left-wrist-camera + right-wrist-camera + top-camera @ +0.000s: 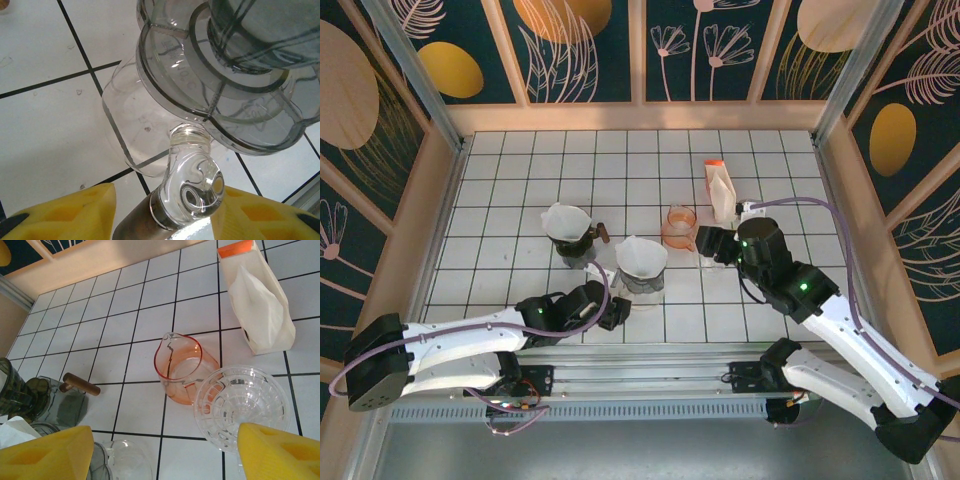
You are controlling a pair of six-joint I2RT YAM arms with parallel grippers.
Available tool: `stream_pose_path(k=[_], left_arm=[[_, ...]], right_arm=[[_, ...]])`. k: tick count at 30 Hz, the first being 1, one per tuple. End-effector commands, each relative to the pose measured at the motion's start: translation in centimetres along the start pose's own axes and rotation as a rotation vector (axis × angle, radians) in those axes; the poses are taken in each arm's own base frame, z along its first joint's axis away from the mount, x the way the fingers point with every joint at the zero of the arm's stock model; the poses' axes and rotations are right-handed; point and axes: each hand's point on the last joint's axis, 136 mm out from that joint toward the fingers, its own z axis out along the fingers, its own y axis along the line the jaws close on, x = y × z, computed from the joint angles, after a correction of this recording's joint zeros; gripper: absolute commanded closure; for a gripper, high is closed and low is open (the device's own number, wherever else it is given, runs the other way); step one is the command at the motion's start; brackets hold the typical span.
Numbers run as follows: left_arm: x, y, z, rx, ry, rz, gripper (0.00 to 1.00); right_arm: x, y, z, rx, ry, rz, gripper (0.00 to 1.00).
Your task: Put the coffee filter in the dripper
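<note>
On the top camera a white coffee filter (640, 255) sits in the grey dripper (642, 274), with my left gripper (618, 310) just beside it and my right gripper (707, 245) near the filter pack (720, 190). On the left wrist camera my fingers (65, 212) straddle the server's glass handle (192, 182), narrow but with a gap on one side, so I judge I'm not yet gripping the server. On the right wrist camera the jaws stand wide and empty by an empty clear stemmed glass.
</note>
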Motion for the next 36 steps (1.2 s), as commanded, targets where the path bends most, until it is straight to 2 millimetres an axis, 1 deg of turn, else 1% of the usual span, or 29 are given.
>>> stream_pose_path(k=[1,5,10,21,26,36], left_arm=[[-1.4,-0.3,-0.4,0.010,-0.070,-0.009,0.49],[-1.7,-0.3,-0.5,0.023,-0.100,-0.013,0.50],[-1.0,-0.2,-0.1,0.035,-0.097,-0.008,0.50],[0.2,0.4,-0.1,0.044,-0.089,-0.028,0.51],[0.1,0.4,-0.2,0.050,-0.100,-0.029,0.51],[-0.3,-0.1,0.1,0.072,-0.124,-0.015,0.55]], right_arm=[[0.1,-0.3,0.0,-0.003,-0.010,-0.009,0.24],[0.0,-0.4,-0.1,0.002,-0.014,-0.007,0.24],[0.0,-0.5,-0.1,0.001,-0.014,-0.005,0.24],[0.4,-0.7,-0.1,0.000,-0.009,0.014,0.24],[1.0,-1.0,0.2,0.008,0.001,0.022,0.24],[1.3,-1.3,0.2,0.019,0.007,0.020,0.24]])
